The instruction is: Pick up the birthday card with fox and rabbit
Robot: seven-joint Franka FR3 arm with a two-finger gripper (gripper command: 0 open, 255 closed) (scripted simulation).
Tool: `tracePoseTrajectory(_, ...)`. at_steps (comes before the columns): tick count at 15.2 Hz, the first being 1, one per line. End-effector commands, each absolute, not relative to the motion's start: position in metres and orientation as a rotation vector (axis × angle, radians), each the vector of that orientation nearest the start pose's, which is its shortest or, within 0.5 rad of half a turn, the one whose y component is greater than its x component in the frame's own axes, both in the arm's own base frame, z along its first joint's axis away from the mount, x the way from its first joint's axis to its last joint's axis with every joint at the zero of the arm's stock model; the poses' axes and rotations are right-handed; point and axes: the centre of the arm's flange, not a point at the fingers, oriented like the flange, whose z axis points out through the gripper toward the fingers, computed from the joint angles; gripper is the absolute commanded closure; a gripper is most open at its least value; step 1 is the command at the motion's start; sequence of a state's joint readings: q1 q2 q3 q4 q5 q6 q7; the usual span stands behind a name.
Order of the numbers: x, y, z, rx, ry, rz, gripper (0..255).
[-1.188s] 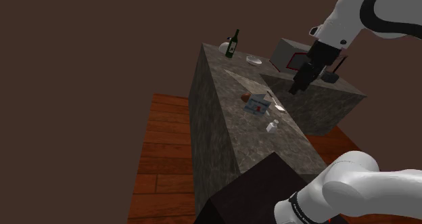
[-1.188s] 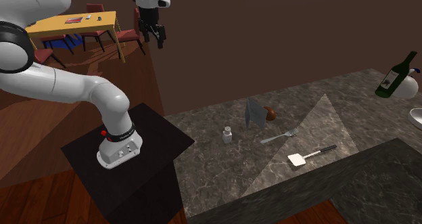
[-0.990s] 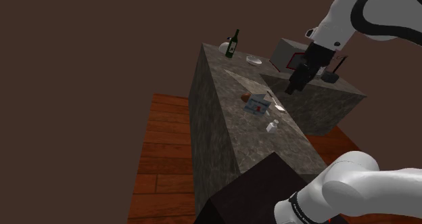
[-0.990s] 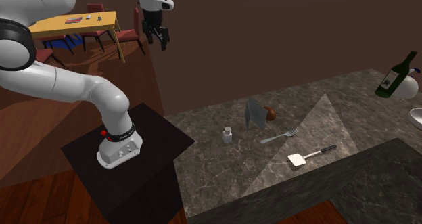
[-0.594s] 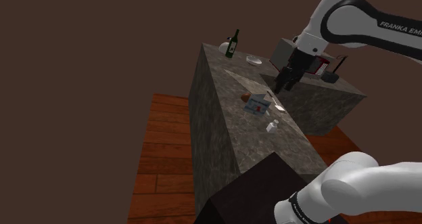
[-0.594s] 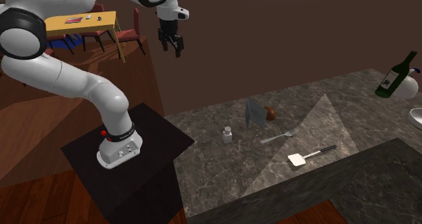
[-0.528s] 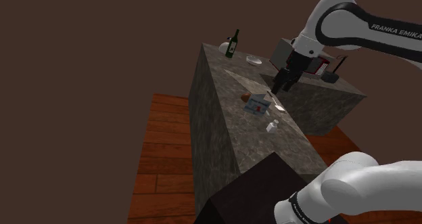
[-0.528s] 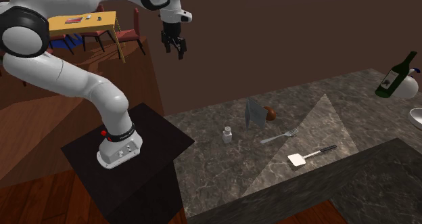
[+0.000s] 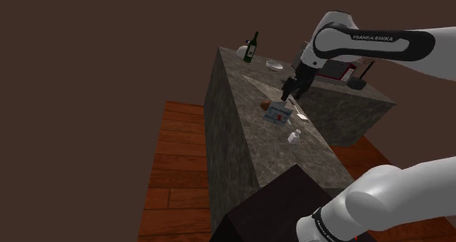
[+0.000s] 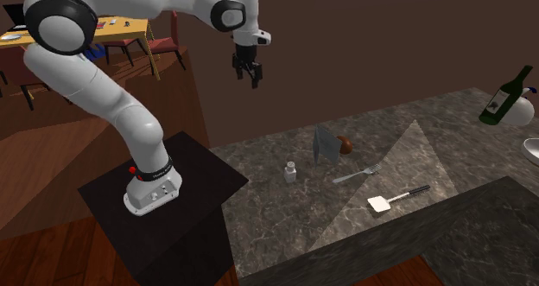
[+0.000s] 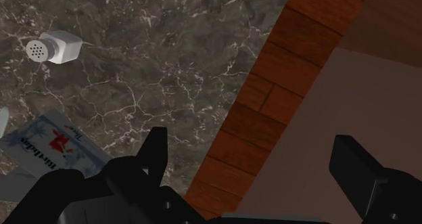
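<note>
The birthday card point(image 9: 277, 114) stands folded and upright on the dark marble counter point(image 9: 234, 138), pale blue with a small red figure and lettering. In the second exterior view the birthday card point(image 10: 326, 144) shows its grey back. My gripper point(image 9: 287, 94) hangs open in the air above the counter, close over the card in the shoulder view. In the second exterior view the gripper point(image 10: 247, 75) is high and to the left of the card. In the wrist view the gripper point(image 11: 257, 163) has its fingers wide apart with nothing between them; the card point(image 11: 51, 147) lies beside one fingertip point(image 11: 154, 147).
A white shaker point(image 10: 291, 172) stands near the card, toward the black stand point(image 10: 186, 185). A fork point(image 10: 357, 174), a spatula point(image 10: 396, 198) and a brown lump point(image 10: 345, 144) lie around it. A wine bottle point(image 9: 251, 48) and a bowl point(image 9: 275, 65) are at the far end.
The arm has swung toward the shoulder view's left and reached out, carrying the gripper from beyond the counter's side to over the card. The fingers stayed open.
</note>
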State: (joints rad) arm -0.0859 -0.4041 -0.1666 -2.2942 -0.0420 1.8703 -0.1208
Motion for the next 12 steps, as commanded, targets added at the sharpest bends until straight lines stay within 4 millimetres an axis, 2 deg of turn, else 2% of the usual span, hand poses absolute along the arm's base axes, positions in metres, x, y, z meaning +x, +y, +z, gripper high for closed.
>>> tracePoseTrajectory(1,0.426,-0.132,0.488,-3.111,0.194,0.026,0)
tracePoseTrajectory(12,0.503,-0.222,0.410,-3.122,0.363,0.016,0)
